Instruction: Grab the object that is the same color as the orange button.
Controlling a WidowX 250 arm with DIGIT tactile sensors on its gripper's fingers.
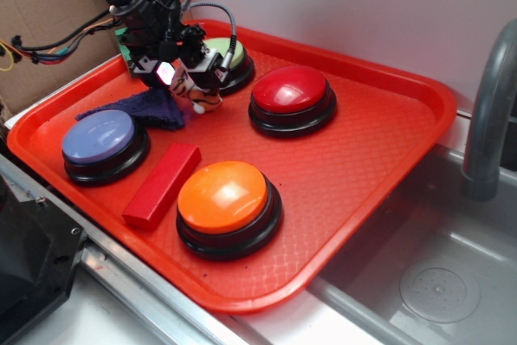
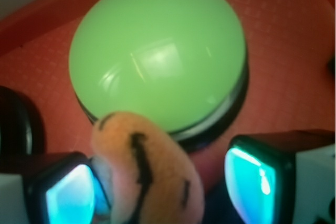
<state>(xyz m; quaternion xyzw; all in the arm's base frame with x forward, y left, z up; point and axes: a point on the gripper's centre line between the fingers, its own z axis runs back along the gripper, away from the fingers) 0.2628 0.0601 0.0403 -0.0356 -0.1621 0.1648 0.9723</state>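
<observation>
Near the tray's (image 1: 339,216) far edge, beside the green button (image 2: 157,51), the plush tiger (image 2: 147,171) sits between open jaws, touching one pad; soft and light, best squeezed mid-body.

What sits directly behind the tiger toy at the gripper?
Behind the tiger toy sits the green button on the red tray. In the exterior view, the gripper covers much of that button; the tray under the toy is hidden.

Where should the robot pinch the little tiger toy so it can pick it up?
Around its soft striped body, coming down from above. The tiger is small and squashy, already between the gripper's two fingers, so squeezing its sides should probably work.
</observation>
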